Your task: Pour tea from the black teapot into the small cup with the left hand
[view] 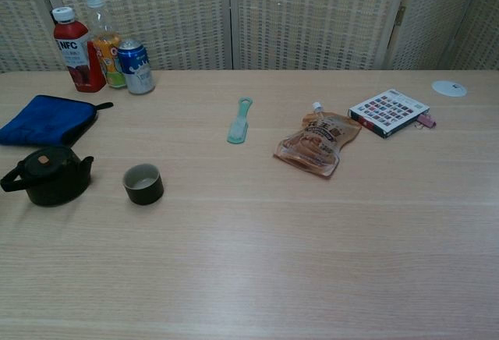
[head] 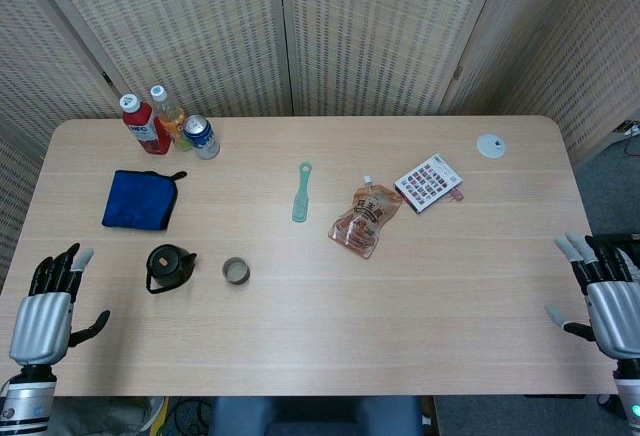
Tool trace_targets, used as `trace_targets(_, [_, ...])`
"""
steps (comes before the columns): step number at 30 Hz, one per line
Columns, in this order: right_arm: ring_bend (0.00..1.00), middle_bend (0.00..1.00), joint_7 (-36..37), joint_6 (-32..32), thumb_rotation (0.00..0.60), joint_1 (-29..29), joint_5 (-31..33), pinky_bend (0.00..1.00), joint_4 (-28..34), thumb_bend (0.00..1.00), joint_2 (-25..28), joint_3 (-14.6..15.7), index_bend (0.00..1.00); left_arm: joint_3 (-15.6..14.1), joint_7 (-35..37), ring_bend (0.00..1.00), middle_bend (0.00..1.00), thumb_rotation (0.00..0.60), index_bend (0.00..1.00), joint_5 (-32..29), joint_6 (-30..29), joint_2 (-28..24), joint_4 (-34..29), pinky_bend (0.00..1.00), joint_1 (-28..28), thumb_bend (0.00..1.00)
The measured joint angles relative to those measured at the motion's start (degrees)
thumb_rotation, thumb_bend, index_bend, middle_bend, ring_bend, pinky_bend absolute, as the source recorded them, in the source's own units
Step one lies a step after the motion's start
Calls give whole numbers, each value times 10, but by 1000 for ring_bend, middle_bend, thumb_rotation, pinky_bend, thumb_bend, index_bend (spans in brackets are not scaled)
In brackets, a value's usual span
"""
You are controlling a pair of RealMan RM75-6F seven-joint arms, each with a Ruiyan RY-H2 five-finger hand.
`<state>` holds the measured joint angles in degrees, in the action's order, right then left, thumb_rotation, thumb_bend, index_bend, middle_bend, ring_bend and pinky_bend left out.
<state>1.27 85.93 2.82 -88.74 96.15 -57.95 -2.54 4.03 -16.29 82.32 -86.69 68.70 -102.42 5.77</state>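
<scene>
The black teapot sits on the worktop toward your left, lid on, just below the folded blue cloth. In the head view the small cup stands upright just to the teapot's right, apart from it. Your left hand hovers at the near-left corner of the worktop, well apart from the teapot, its fingers spread and holding nothing. Your right hand hangs off the near-right edge, fingers likewise released and empty. At the far left stand a red bottle, an orange bottle and a blue can, close together. Nearer the middle lie a green tool, an orange pouch and a patterned box; a white disc lies at the far right.

In the chest view neither hand shows. You see the teapot at the left edge, its handle pointing left and its spout toward the cup, which stands near it without touching. The cloth lies just behind the teapot. The red bottle, orange bottle and can stand at the back left, the tool, pouch, box and disc stretch off to the right.
</scene>
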Motion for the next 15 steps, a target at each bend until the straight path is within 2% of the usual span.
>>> trace_targets(15, [0, 73, -13, 28, 600, -2, 7, 65, 20, 160, 30, -20, 106, 2, 11, 51, 0, 600, 14, 12, 9, -7, 1, 0, 9, 248])
